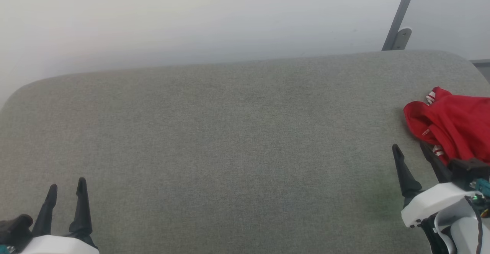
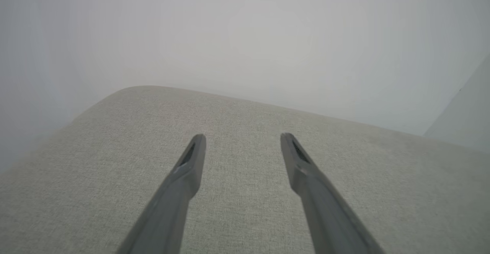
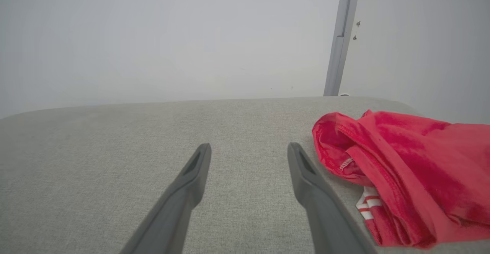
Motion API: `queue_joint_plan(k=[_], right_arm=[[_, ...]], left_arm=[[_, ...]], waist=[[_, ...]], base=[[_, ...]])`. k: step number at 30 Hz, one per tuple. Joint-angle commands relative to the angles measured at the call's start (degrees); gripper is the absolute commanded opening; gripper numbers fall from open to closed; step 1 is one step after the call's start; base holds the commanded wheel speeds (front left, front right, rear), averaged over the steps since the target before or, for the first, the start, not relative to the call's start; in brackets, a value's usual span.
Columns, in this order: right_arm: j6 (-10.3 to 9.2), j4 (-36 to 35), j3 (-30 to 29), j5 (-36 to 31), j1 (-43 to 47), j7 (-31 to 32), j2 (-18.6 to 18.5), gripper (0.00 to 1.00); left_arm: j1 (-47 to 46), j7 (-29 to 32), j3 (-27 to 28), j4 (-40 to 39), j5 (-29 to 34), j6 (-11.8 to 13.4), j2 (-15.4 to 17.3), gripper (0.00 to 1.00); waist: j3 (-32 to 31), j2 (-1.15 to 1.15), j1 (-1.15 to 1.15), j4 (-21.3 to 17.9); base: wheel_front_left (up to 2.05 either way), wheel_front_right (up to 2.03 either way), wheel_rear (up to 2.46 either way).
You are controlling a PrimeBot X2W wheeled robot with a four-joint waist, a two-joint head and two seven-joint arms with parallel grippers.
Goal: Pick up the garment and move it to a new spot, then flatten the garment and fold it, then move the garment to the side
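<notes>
One red garment lay bunched at the right edge on the grey cushion, partly cut off and folded over itself. One grey pole stood at the upper right. The left gripper at the lower left and the right gripper just beside the garment were both wide open and empty.

The left hand and the right hand each had two long, tapering black fingers with pointed tips, set in a glossy white shell. Behind the right one sat a black block, a teal connector, a small green light and a thin black cable. Close up, the fingers looked dark grey, slotted near the tips.
</notes>
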Motion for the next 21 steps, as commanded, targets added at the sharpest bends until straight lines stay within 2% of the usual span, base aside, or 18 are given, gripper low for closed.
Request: queue_joint_plan(k=[1,21], right_arm=[[-0.04,-0.6,-0.3,-0.5,0.7,-0.3,0.3,1.0],[-0.04,-3.6,-1.7,-2.0,3.5,-0.3,1.3,1.0]], left_arm=[[1.1,-0.2,0.1,-0.1,-0.1,0.1,0.0,1.0],[1.9,-0.2,0.9,-0.7,0.7,0.1,-1.2,1.0]], waist=[[0.0,0.0,0.0,0.0],[0.1,0.0,0.0,0.2]], base=[[0.0,0.0,0.0],[0.0,0.0,0.0]])
